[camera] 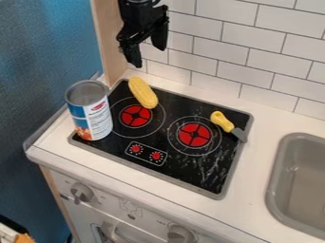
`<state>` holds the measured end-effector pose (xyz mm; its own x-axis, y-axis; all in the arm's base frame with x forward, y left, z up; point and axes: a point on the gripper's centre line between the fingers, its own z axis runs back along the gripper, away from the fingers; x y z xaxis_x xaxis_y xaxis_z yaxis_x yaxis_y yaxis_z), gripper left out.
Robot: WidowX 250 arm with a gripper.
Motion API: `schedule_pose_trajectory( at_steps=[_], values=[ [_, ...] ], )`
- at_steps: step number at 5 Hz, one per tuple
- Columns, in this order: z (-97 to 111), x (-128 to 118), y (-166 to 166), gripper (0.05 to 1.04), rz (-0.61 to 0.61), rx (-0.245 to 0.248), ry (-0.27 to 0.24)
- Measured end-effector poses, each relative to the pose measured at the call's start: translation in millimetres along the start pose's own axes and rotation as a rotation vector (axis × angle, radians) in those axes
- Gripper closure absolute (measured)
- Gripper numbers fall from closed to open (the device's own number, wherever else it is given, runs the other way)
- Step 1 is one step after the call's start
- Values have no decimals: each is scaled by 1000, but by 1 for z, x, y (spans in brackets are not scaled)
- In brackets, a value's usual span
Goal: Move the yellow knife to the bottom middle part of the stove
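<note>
Grey plastic knobs [81, 191] front the flat black stove [206, 174], whose yellow-handled knife [221, 121] could swivel if the open black gripper [149, 57] pinches off-centre.

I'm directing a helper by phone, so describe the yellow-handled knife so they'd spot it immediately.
Find the black stovetop with two red burners, left of the grey sink. Beside its right-hand burner, toward the stove's right edge, lies a small knife with a rounded yellow handle. Its short grey blade distinguishes it from the all-yellow corn cob near the other burner.
</note>
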<state>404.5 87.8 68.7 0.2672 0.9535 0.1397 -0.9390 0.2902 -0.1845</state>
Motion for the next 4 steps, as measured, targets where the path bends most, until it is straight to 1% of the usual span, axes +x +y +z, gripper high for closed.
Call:
schedule_pose_trajectory(
  at_steps=[1,2,3,4],
  values=[
    [-17,-5,6,83,-3,38,26],
    [-18,-16,0,83,-61,22,49],
    [-21,-50,-14,83,-160,18,87],
    [-29,-75,-24,83,-184,20,132]
  ],
)
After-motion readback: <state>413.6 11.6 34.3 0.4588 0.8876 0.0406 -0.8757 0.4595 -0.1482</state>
